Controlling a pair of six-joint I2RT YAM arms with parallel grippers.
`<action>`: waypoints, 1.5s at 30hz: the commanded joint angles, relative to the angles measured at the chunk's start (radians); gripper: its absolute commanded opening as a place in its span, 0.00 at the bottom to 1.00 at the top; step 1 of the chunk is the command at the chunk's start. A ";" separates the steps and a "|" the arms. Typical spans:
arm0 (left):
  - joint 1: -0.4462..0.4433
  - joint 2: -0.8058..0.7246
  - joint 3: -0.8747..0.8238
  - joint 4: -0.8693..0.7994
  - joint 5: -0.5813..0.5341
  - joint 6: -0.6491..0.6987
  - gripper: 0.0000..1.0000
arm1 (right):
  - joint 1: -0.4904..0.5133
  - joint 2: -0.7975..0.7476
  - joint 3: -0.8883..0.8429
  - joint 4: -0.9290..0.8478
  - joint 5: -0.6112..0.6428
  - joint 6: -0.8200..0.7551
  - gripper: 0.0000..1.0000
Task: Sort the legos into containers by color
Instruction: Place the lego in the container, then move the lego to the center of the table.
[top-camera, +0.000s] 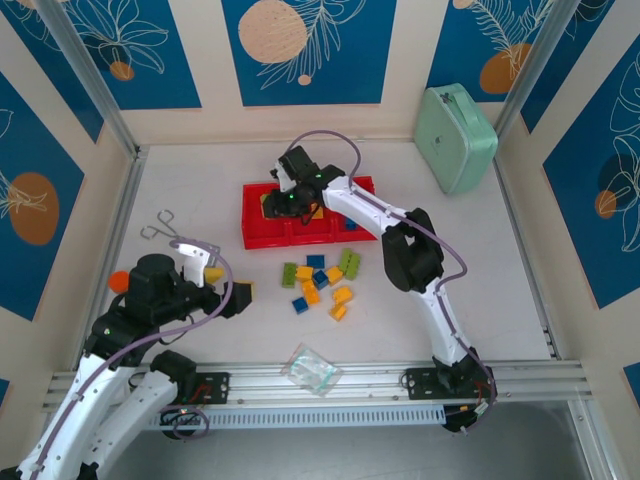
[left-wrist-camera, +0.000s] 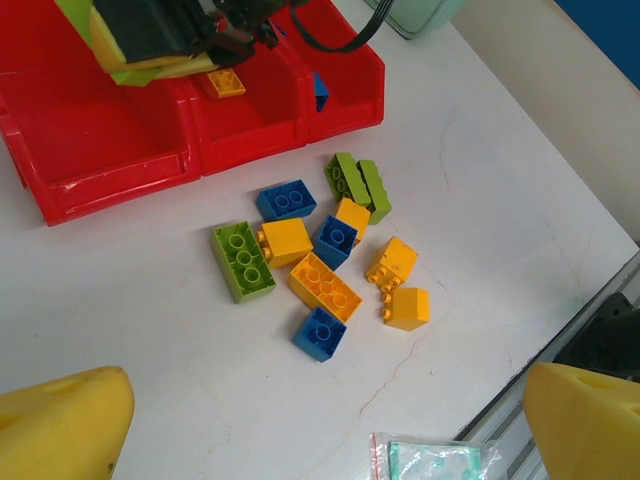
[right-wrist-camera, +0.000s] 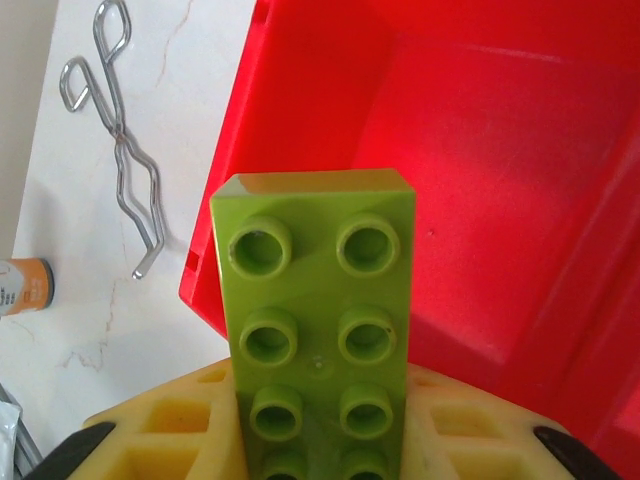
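The right tool (top-camera: 291, 199) is clamped on a lime green brick (right-wrist-camera: 315, 320), studs up, with the end bin of the red containers (right-wrist-camera: 480, 180) directly beneath it. That bin probably suits green, since an orange brick (left-wrist-camera: 225, 82) and a blue one occupy the bins beside it. The left tool (left-wrist-camera: 330, 430) hovers with its fingers wide apart, and the loose legos (left-wrist-camera: 320, 260) lie on the desk (left-wrist-camera: 500, 200) just ahead of it.
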 joint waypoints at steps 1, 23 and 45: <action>-0.009 -0.006 -0.005 -0.005 -0.009 -0.001 0.99 | 0.005 0.018 0.052 -0.043 -0.026 0.001 0.40; -0.010 -0.004 -0.007 -0.001 0.005 -0.001 1.00 | 0.025 -0.482 -0.384 -0.142 0.347 0.179 0.67; -0.010 0.014 -0.007 -0.002 0.006 -0.003 0.99 | -0.105 -0.696 -0.995 0.035 0.308 0.149 0.52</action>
